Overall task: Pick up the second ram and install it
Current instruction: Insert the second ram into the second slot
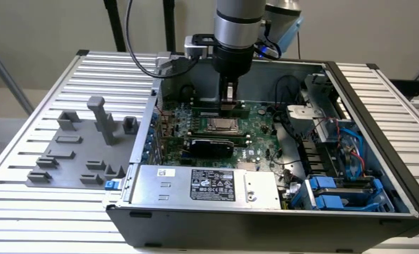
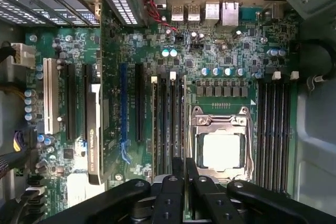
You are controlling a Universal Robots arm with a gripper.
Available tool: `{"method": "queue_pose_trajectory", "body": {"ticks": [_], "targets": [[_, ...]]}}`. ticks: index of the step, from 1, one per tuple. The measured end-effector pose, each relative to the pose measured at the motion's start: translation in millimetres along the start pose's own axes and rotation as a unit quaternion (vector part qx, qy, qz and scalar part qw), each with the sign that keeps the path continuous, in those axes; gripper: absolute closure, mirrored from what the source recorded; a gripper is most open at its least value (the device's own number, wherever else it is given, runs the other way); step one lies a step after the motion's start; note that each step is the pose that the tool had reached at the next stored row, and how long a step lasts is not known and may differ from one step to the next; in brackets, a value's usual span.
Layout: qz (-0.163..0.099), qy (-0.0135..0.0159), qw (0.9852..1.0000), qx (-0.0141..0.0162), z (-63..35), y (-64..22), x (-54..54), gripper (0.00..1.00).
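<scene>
Gripper (image 1: 228, 99) lowered inside the open computer case (image 1: 266, 222), its fingers drawn narrowly together, pinching the upper edge of the second ram (image 1: 220, 112) directly beneath it. The green stick stands on edge along the memory slots (image 2: 168, 124), just beside the processor socket (image 2: 220, 148). This top-edge grip leaves its contact edge free to enter a slot. Whether it is fully seated cannot be told.

On the bench (image 1: 26, 211), the fixture (image 1: 75, 153) lies at the exterior view's left of the case (image 1: 266, 222); inside, the socket (image 1: 222, 125) sits on the board (image 1: 259, 135), slots (image 2: 273, 129) flanking it.
</scene>
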State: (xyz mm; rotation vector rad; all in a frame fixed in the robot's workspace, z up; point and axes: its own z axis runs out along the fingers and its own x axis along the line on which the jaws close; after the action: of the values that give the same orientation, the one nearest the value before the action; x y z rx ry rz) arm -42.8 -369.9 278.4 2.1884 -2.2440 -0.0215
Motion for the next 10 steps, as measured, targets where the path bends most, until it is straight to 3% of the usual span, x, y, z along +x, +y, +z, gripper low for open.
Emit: {"method": "queue_pose_trajectory", "body": {"ticks": [10], "targets": [[0.000,-0.0078,1.0000,-0.0001,18.3,-2.3,3.5,1.00]]}}
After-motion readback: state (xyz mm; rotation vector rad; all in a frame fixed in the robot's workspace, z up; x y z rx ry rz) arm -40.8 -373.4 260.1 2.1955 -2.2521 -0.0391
